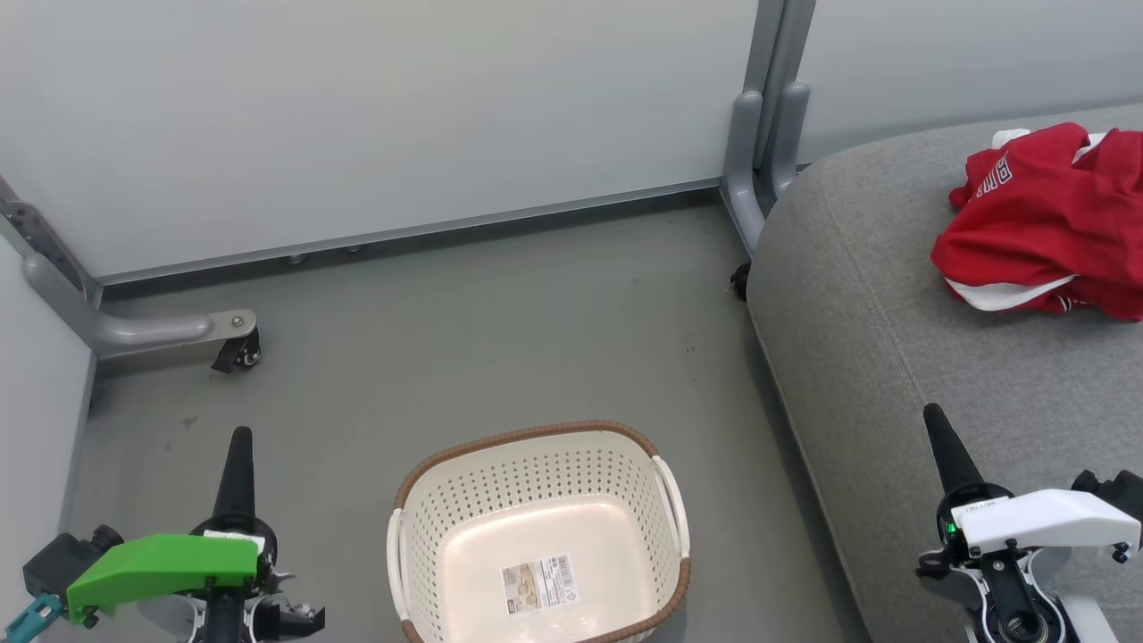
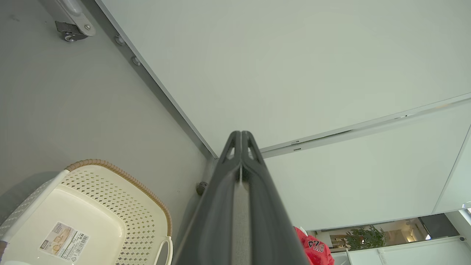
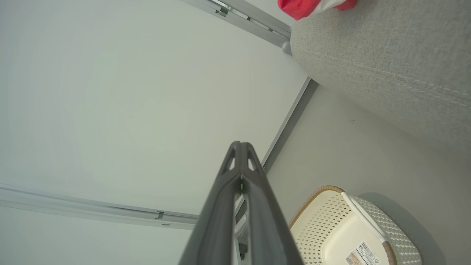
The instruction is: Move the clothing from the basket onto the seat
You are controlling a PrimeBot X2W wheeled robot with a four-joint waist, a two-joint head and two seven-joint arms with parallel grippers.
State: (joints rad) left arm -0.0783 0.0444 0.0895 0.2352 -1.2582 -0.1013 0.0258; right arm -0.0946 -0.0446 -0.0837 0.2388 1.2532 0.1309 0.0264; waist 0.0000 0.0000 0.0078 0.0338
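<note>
Clothing (image 1: 1045,223) lies crumpled on the seat (image 1: 875,357), well apart from the basket (image 1: 536,473) standing on the floor (image 1: 491,330). Left gripper (image 1: 239,446) and right gripper (image 1: 936,418) both have fingers pressed together, holding nothing.

The right tool (image 3: 241,147) has its dark fingers pressed together. At lower right stands the cream-white perforated plastic basket (image 3: 323,224); at the top, bright red clothing (image 3: 301,6) lies on the grey fabric seat (image 3: 386,62).
</note>
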